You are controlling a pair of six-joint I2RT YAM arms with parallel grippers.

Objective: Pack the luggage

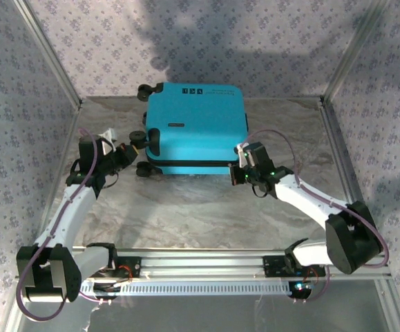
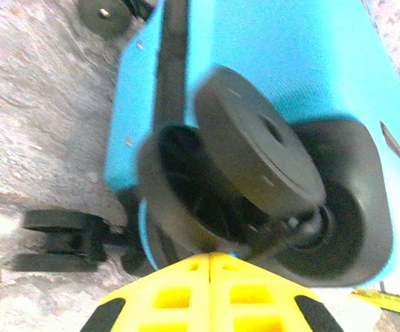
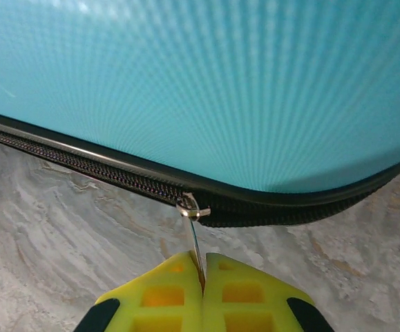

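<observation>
Left gripper [image 1: 126, 153] pressed fully together, empty, tips just beside a black wheel [image 2: 255, 152]. Luggage [image 1: 196, 128] flat and partly zipped at far middle of table [image 1: 186, 207], long axis left-right, wheels pointing left. Right gripper [image 1: 241, 173] clamped on zipper pull [image 3: 195, 232] at its near right corner.

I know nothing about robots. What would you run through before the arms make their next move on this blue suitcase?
1. The luggage lies flat on the table, shells together: ok.
2. The right gripper is shut on the zipper pull: ok.
3. The slider sits on its track near a rounded corner: ok.
4. The left gripper is shut, close to a wheel: ok.
5. Whether the left gripper actually steadies the luggage: cannot tell.
6. How much of the zipper remains to close: cannot tell.
</observation>
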